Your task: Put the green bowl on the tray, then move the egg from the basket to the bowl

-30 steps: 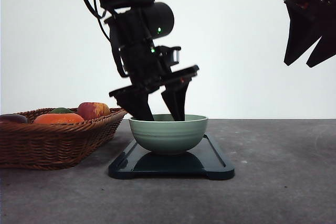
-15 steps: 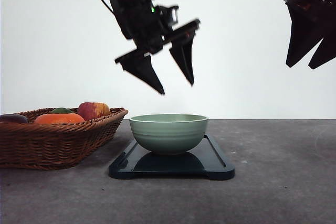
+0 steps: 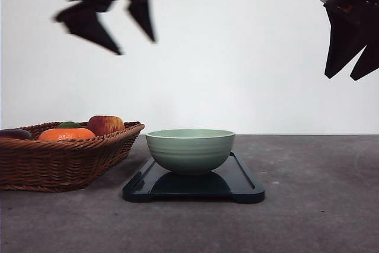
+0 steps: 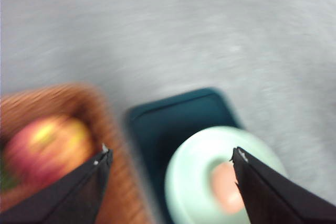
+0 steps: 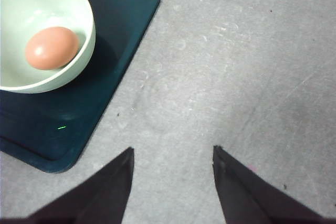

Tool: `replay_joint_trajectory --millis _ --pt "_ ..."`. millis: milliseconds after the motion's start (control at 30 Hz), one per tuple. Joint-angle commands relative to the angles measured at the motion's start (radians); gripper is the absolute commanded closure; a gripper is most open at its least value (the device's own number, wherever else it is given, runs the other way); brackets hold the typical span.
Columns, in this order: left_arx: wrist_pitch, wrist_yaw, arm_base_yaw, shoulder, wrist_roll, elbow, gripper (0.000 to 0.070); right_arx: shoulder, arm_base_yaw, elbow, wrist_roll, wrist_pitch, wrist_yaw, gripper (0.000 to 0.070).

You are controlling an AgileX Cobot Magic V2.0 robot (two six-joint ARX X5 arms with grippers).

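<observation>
The green bowl (image 3: 190,150) stands on the black tray (image 3: 243,185) in the middle of the table. Inside the green bowl (image 5: 68,51) a brown egg (image 5: 51,48) lies, blurred as the egg (image 4: 227,186) in the left wrist view. My left gripper (image 3: 136,48) hangs open and empty high up, above the right end of the wicker basket (image 3: 65,161). My right gripper (image 3: 355,77) is raised at the far right, open, with bare table between its fingers (image 5: 105,192).
The basket holds a red apple (image 3: 105,125), an orange fruit (image 3: 66,134), something green behind it and a dark item at its left end. Grey table stretches to the right of the tray (image 5: 121,19).
My left gripper has risen out of the bowl and swung up and to the left, open. The bowl, tray and right arm stay where they were.
</observation>
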Motion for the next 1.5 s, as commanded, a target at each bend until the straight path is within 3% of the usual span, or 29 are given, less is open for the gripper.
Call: replay_joint_trajectory --millis 0,300,567,600,633,667,700,1200,1233,1300,1367,1467 --pt "0.033 0.001 0.01 -0.089 -0.012 -0.082 0.0229 0.008 0.005 0.007 -0.01 0.011 0.004 0.0411" --pt "-0.06 0.002 0.039 -0.444 -0.015 -0.352 0.023 -0.019 0.005 -0.053 -0.022 0.133 0.001 0.0411" --pt "-0.203 0.002 0.039 -0.484 -0.02 -0.367 0.0233 -0.019 0.005 -0.055 -0.01 0.081 -0.007 0.0411" --pt "-0.205 0.002 0.039 -0.484 -0.02 -0.367 0.0306 -0.019 0.005 -0.054 -0.01 0.075 -0.007 0.0438" --pt "-0.207 0.003 0.039 -0.484 -0.02 -0.367 0.0431 -0.019 0.005 -0.054 -0.01 0.069 -0.007 0.05" --pt "-0.207 0.009 0.038 -0.484 -0.021 -0.367 0.0661 -0.019 0.005 -0.055 -0.009 0.068 -0.007 0.064" --pt "-0.206 0.011 0.038 -0.484 -0.018 -0.367 0.0696 -0.019 0.005 -0.055 -0.009 0.069 -0.006 0.0673" --pt "-0.216 0.011 0.038 -0.484 -0.015 -0.367 0.07 -0.019 0.005 -0.054 -0.006 0.071 -0.03 0.0685" --pt "-0.217 0.011 0.038 -0.484 0.002 -0.367 0.07 -0.019 0.005 -0.054 -0.006 0.071 -0.03 0.0685" --pt "-0.216 0.006 0.053 -0.495 0.11 -0.377 0.07 -0.019 0.005 -0.054 -0.006 0.071 -0.03 0.0685" --pt "-0.153 0.002 0.089 -0.533 0.151 -0.431 0.07 -0.019 0.005 -0.054 -0.006 0.072 -0.03 0.0685" --pt "0.056 0.002 0.18 -0.679 0.153 -0.615 0.07 -0.019 0.005 -0.054 -0.006 0.073 -0.03 0.0685"
